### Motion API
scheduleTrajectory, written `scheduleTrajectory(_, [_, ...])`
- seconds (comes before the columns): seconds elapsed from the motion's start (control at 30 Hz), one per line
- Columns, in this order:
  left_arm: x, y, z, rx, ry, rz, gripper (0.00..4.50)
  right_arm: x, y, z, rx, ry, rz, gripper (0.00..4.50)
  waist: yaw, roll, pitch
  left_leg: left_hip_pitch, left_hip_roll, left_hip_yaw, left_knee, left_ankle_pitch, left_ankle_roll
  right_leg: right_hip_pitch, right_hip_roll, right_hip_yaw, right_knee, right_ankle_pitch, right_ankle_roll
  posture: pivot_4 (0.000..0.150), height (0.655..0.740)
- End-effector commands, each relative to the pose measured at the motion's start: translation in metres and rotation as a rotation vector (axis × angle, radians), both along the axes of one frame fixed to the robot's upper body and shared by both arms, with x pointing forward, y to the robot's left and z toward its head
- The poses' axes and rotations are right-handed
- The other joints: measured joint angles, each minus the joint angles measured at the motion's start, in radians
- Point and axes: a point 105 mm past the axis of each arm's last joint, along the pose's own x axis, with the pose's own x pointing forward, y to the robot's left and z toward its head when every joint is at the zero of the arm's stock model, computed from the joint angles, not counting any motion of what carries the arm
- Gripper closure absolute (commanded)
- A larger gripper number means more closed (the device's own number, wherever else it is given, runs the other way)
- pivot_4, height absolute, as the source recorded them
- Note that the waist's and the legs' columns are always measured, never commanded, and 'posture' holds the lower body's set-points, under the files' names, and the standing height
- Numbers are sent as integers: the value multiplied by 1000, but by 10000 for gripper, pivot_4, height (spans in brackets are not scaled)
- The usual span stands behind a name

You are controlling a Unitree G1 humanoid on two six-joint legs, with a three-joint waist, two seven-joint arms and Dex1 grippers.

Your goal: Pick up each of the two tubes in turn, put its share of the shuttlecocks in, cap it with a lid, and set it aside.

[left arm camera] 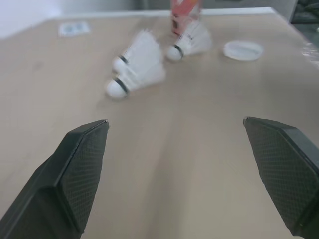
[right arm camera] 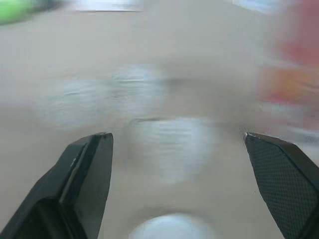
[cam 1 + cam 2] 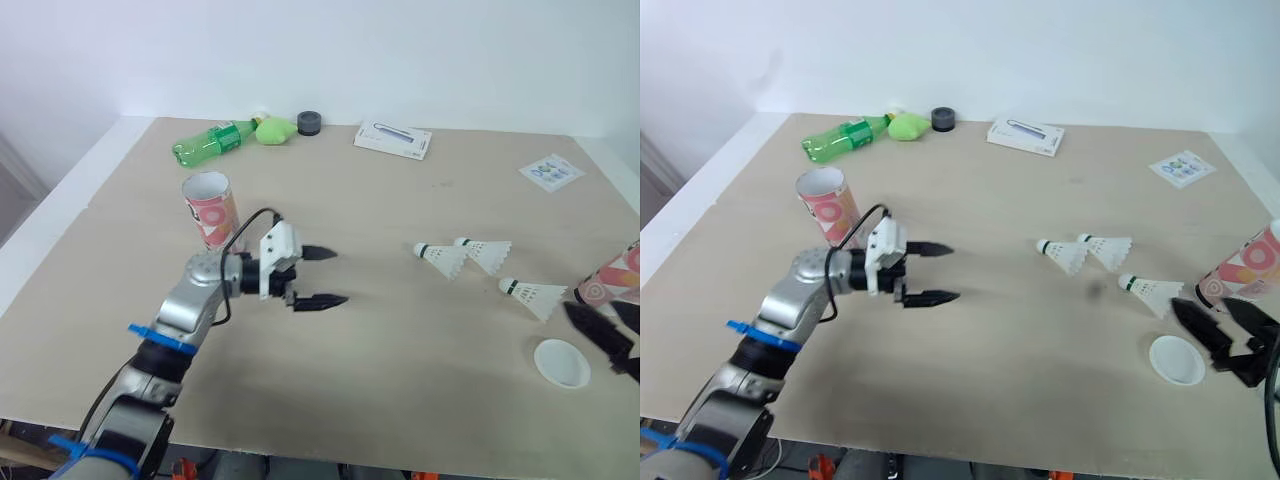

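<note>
White lid [image 3: 561, 362] nearest, on the table [image 3: 380, 400]. Right gripper [image 3: 1200, 303] just beside it, fingers spread, empty, close to a pink tube [image 3: 1245, 265]. Left gripper [image 3: 340, 275] spread, empty, mid-table. Three shuttlecocks [image 3: 485, 253] lie between the grippers. Second tube [image 3: 210, 208] upright behind the left arm. Green bottle [image 3: 212, 141] farthest.

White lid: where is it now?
In the eye views the white lid lies on the right of the table, near its front edge, just in front of the nearest shuttlecock, beside the right gripper.
</note>
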Motion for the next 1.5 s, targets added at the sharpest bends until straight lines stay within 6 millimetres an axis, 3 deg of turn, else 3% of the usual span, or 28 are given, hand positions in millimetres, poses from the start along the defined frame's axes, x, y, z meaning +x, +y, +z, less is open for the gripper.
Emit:
scheduleTrajectory(0.03, [-21,21,1,9,7,5,0,-5,51,26,-91,-102,217,258,4,-2,1,0,1,0,0,0,0,0,0,0,0,0,0,1500,7203])
scheduleTrajectory(0.2, [-30,50,-2,-32,37,225,0,28,119,20,-94,-145,455,258,6,-11,5,1,2,2,4,2,-1,1,-2,0,-1,1,-6,1500,7203])
scheduleTrajectory(0.3, [-34,72,-3,-77,53,397,0,47,141,8,-72,-154,504,258,7,-15,7,1,3,4,4,3,0,0,-3,1,-1,4,-6,1500,7203])
scheduleTrajectory(0.53, [-55,117,-19,-216,139,775,0,64,165,-17,-24,-127,616,258,19,-17,7,-3,0,4,3,-1,-4,-2,-4,2,-2,2,-2,1500,7203])
scheduleTrajectory(0.77, [-31,158,-32,-213,72,1066,0,77,172,-25,-53,-123,654,258,29,-17,7,-1,1,2,3,-2,-4,-1,-2,-1,-1,-2,-7,1500,7203])
scheduleTrajectory(1.1, [6,165,-25,-202,48,1087,0,76,173,-29,-51,-129,626,258,30,-17,7,-2,2,2,3,-1,-4,-1,-1,0,-1,2,-2,1500,7203])
scheduleTrajectory(1.5, [54,140,-3,-166,-12,985,0,73,168,-28,-63,-130,585,258,31,-18,7,-2,1,1,3,0,-5,-1,-1,-1,-1,2,-1,1500,7203])
